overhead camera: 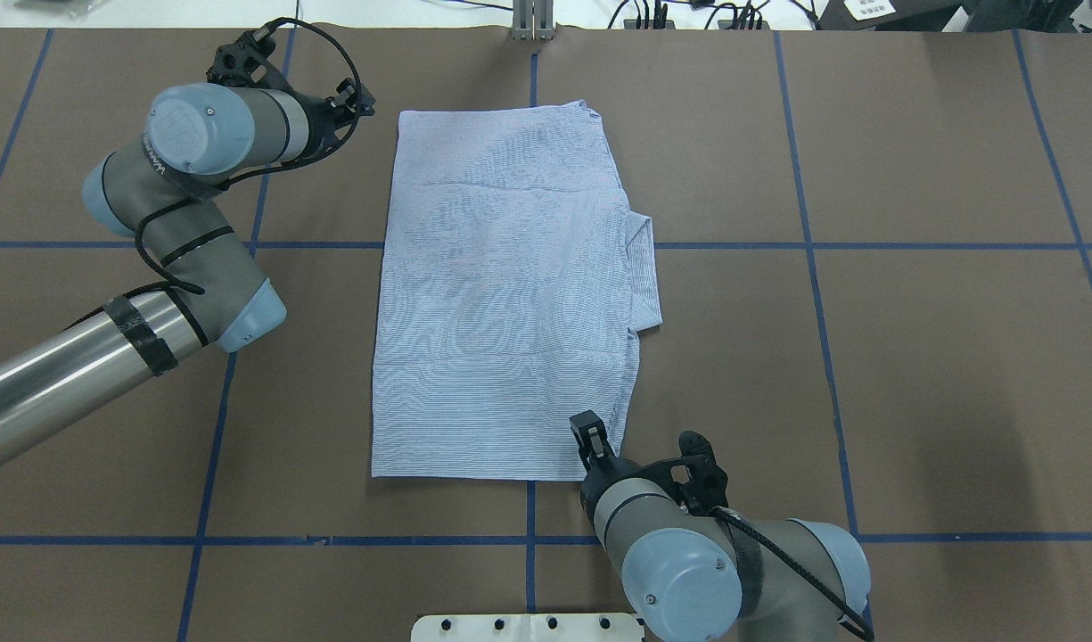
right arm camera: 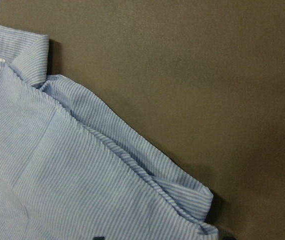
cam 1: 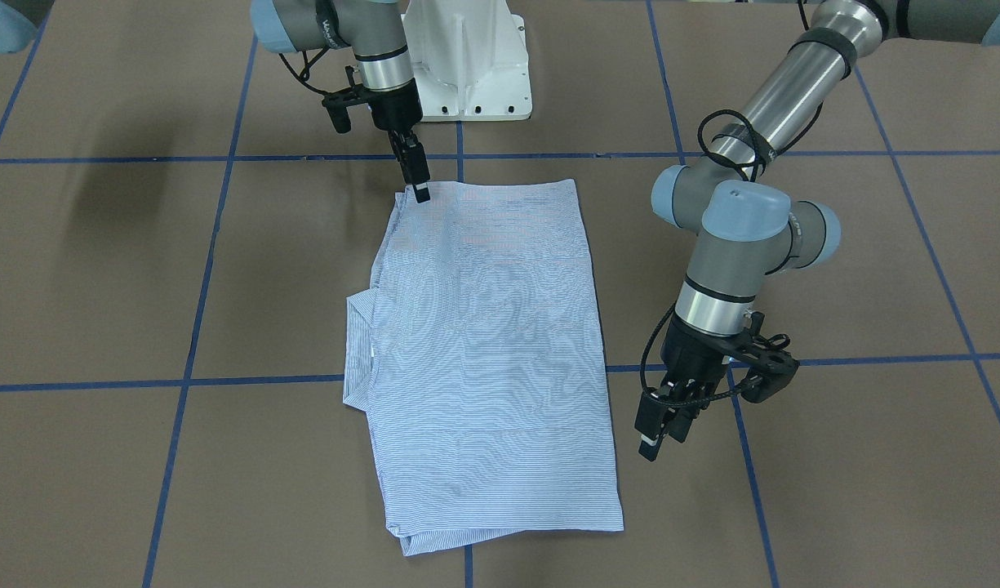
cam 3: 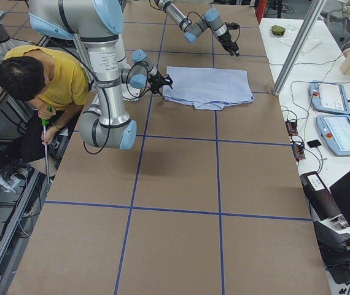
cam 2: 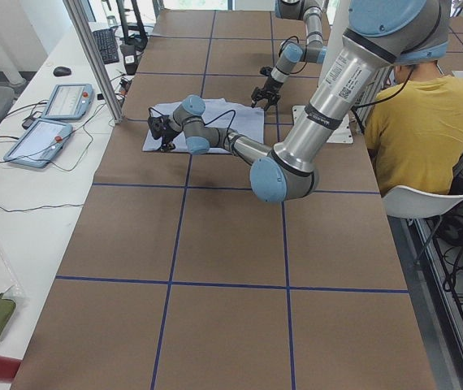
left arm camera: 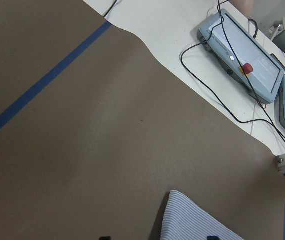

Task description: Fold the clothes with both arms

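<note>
The light blue-and-white striped shirt (cam 1: 483,343) lies folded into a long rectangle in the middle of the table (cam 1: 834,490), its collar (cam 1: 357,351) sticking out at one side. My right gripper (cam 1: 420,189) points down at the shirt's corner nearest the robot base. In the right wrist view that rumpled corner (right arm camera: 192,195) lies between the two spread fingertips, so the gripper is open. My left gripper (cam 1: 659,433) hangs open just off the shirt's far corner, and that corner (left arm camera: 192,220) shows at the bottom of the left wrist view.
The white pedestal base (cam 1: 467,73) stands at the robot's side of the table. Two teach pendants (left arm camera: 242,55) with cables lie beyond the table's far edge. A person in a yellow shirt (cam 3: 40,80) sits behind the robot. Blue tape lines (cam 1: 181,382) cross the brown surface.
</note>
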### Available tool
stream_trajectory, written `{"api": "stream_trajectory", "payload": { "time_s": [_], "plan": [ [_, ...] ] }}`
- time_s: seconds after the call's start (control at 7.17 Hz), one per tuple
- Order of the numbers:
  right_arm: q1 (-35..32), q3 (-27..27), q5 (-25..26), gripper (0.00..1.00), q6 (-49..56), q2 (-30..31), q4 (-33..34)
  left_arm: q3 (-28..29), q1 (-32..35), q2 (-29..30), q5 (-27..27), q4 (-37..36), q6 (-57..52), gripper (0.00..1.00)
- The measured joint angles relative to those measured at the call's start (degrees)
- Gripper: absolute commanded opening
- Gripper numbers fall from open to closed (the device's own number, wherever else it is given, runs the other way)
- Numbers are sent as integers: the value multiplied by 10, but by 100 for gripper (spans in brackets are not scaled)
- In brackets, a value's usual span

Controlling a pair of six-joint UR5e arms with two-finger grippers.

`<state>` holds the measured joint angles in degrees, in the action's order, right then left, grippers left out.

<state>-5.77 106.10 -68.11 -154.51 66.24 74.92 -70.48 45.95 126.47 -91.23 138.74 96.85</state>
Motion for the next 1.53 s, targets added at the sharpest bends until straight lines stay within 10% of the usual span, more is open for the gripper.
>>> {"api": "stream_trajectory", "payload": {
  "time_s": [0.42,0.98,1.53],
  "plan": [
    [-1,-3,0,77,0,-2,0,-12,0,-6,-1,0,0,70],
    [-4,-6,0,63,0,-3,0,-188,-28,-102,-48,-15,85,71],
    [-7,9,-6,78,3,-4,25,-254,-49,-141,-54,-31,113,71]
  ]
}}
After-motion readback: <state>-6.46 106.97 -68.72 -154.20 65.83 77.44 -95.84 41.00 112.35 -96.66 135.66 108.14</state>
